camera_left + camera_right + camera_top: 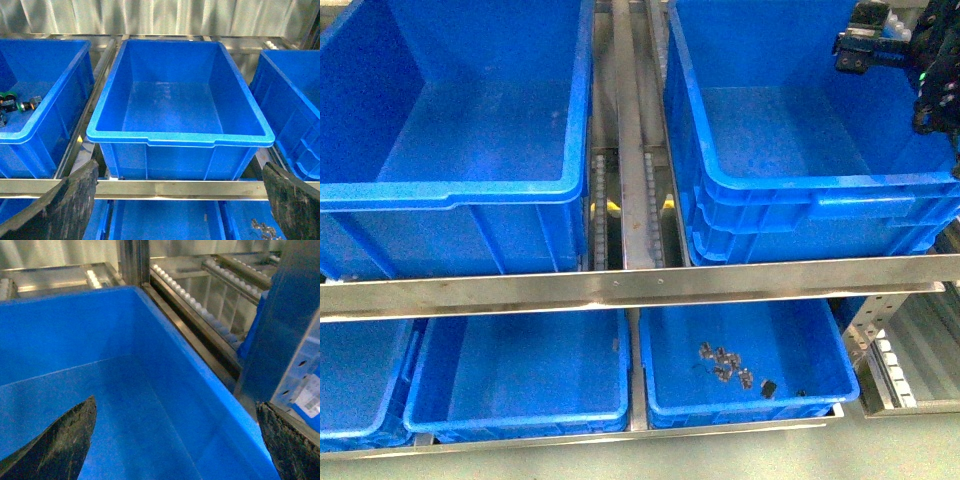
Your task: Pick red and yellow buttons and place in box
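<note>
The box (800, 205), a deep blue crate with stepped ridges on its front, stands on the upper shelf at the right; its corner also shows in the left wrist view (295, 125). My right gripper (175, 440) hangs open over the box's bare floor, close to a side wall, with nothing between its fingers (65, 440). In the front view my right arm (880, 45) shows above the box's far right corner. My left gripper (180, 210) is open and empty in front of the shelf rail. No red or yellow buttons show clearly.
A smooth-fronted blue crate (450, 190) stands empty left of the box. A further crate (45, 125) holds a few small dark parts (12, 102), cap colours unclear. On the lower shelf, a shallow bin (820, 395) holds several small dark pieces (730, 365). A steel rail (620, 285) crosses the front.
</note>
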Tool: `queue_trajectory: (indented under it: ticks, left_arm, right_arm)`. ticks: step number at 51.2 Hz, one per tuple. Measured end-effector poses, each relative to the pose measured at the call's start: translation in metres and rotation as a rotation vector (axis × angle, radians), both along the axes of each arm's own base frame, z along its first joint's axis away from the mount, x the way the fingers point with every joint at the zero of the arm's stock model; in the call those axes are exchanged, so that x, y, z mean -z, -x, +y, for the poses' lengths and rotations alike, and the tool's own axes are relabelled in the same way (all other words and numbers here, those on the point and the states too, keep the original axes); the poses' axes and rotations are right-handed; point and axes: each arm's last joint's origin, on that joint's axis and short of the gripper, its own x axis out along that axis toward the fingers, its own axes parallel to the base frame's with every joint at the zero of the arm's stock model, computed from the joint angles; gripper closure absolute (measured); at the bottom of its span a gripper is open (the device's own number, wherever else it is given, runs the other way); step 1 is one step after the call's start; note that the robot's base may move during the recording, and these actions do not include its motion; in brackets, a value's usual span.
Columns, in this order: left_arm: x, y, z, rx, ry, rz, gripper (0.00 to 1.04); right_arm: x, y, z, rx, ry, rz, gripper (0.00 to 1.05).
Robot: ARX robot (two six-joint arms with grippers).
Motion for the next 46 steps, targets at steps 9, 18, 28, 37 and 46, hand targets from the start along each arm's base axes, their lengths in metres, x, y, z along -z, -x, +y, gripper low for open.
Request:
queue_trajectory:
  ticks: [9,18,28,37,46]
  left_arm:
    - [0.0,0.0,0.0,0.0,0.0,0.0,0.08]
    - [0.0,0.0,0.0,0.0,0.0,0.0,0.08]
    - [0.0,0.0,0.0,0.0,0.0,0.0,0.08]
    - [0.0,0.0,0.0,0.0,0.0,0.0,0.08]
    - [0.0,0.0,0.0,0.0,0.0,0.0,0.08]
  right_arm:
    - [-0.027,0.05,0.017,-0.017,-0.055,0.014,0.07]
    - [-0.035,0.114,0.047,-0.114,-0.097,0.016,0.07]
    - [-0.043,0.185,0.063,-0.194,-0.211,0.005,0.07]
    - [-0.06,0.225,0.06,-0.219,-0.284,-0.096,0.07]
    - [-0.048,0.269,0.035,-0.428,-0.064,0.006,0.35]
